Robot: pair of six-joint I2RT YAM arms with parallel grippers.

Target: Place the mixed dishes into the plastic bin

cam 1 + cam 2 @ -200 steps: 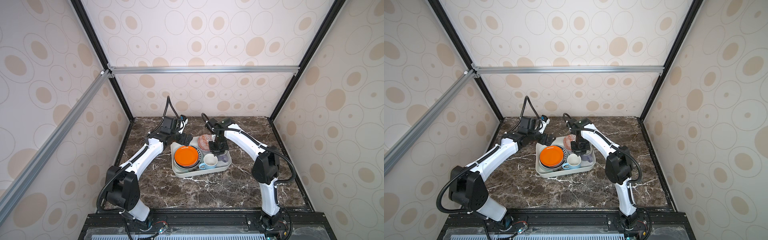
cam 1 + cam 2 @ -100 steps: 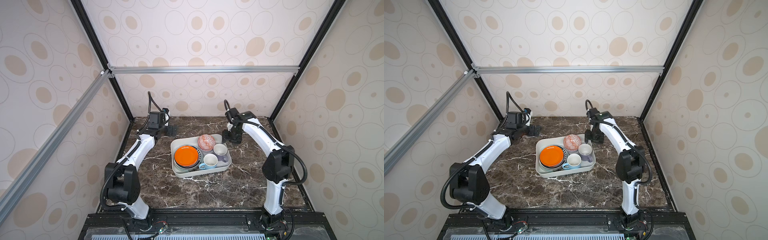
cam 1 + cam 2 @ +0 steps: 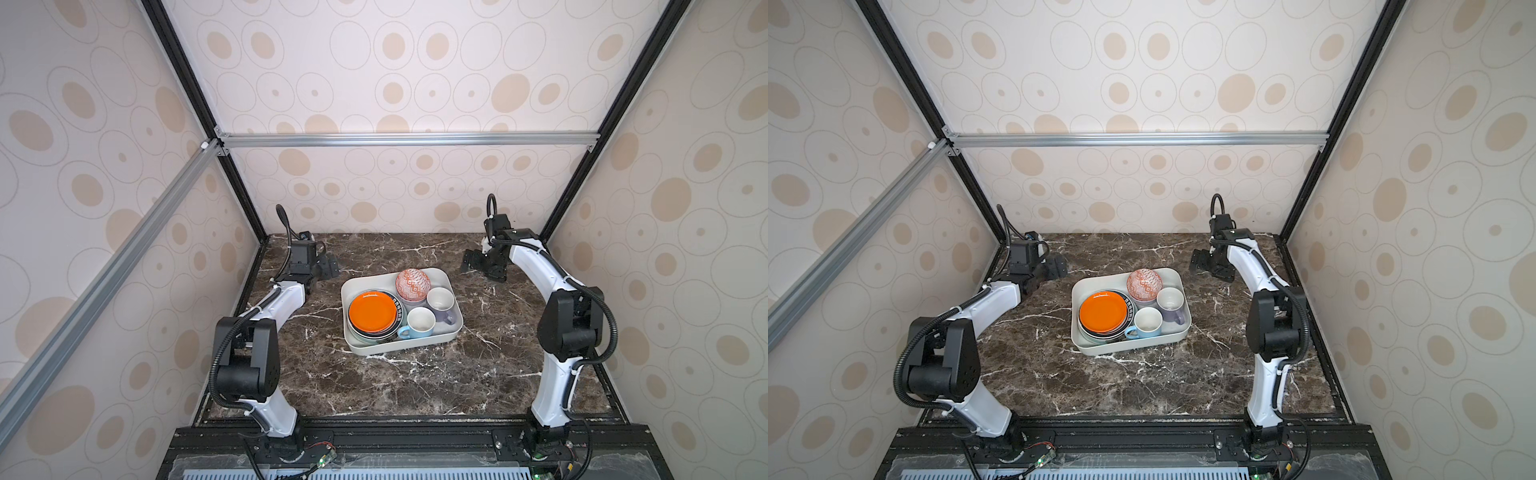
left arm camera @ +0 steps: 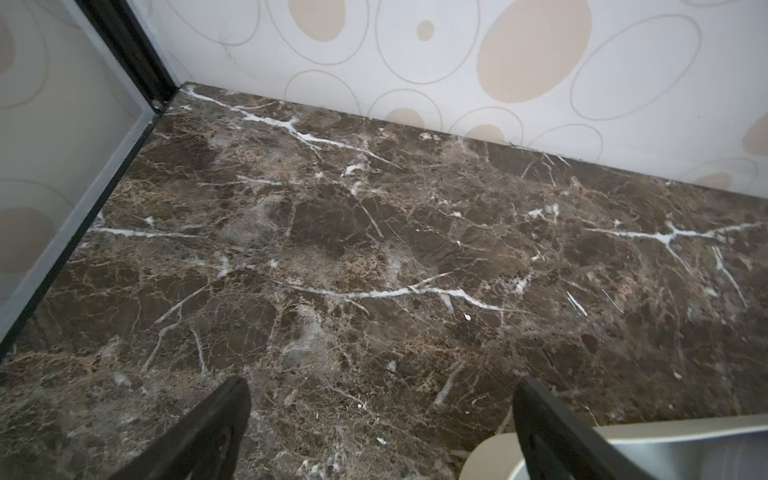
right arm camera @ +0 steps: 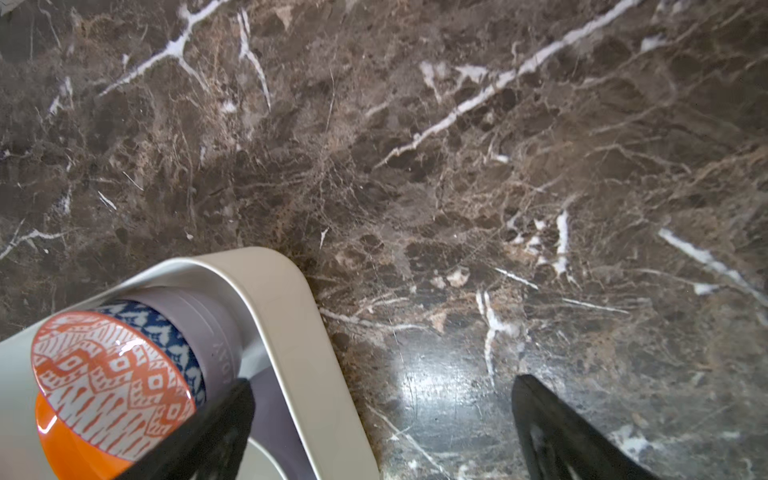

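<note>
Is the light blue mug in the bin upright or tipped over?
Upright: the light blue mug shows its round mouth facing up inside the bin.

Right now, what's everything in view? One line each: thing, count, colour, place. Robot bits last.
plastic bin: 1, white, middle of the table
plates: one stack, count unclear, orange on top with dark and pale rims beneath, left part of the bin
patterned bowl: 1, red-orange and white, far side of the bin, resting in the lavender bowl
lavender bowl: 1, lavender, under the patterned bowl
light blue mug: 1, upright, near right part of the bin
lavender mug: 1, upright, right part of the bin
table: 1, dark brown marble
left gripper: 1, black, open, empty, far left of the table
right gripper: 1, black, open, empty, far right, beside the bin corner
</note>
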